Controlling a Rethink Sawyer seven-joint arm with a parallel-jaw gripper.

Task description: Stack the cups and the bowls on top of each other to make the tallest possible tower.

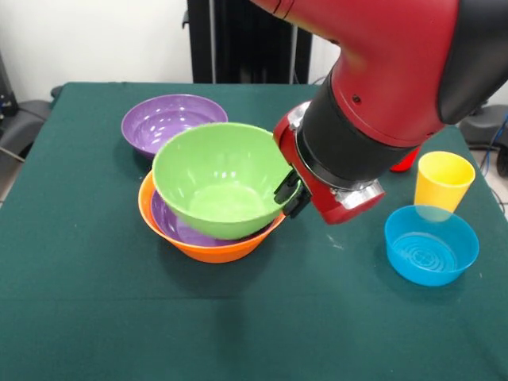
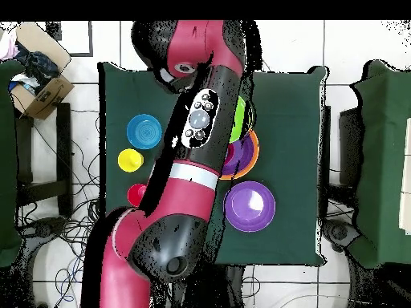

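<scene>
A large orange bowl [image 1: 208, 249] stands on the green table with a purple bowl [image 1: 176, 225] nested in it. My gripper [image 1: 290, 193] is shut on the right rim of the lime green bowl [image 1: 218, 178]. It holds the bowl tilted, with the lower side above the purple bowl. In the overhead view my arm covers the gripper; only edges of the green bowl [image 2: 241, 119] and the orange bowl [image 2: 254, 152] show. A second purple bowl [image 1: 171, 121] stands apart behind the stack.
A yellow cup [image 1: 443, 181] and a small blue bowl [image 1: 431, 244] stand at the right. A red cup [image 1: 406, 161] is mostly hidden behind my arm and shows in the overhead view [image 2: 137, 194]. Chairs and cables surround the table [image 2: 297, 120].
</scene>
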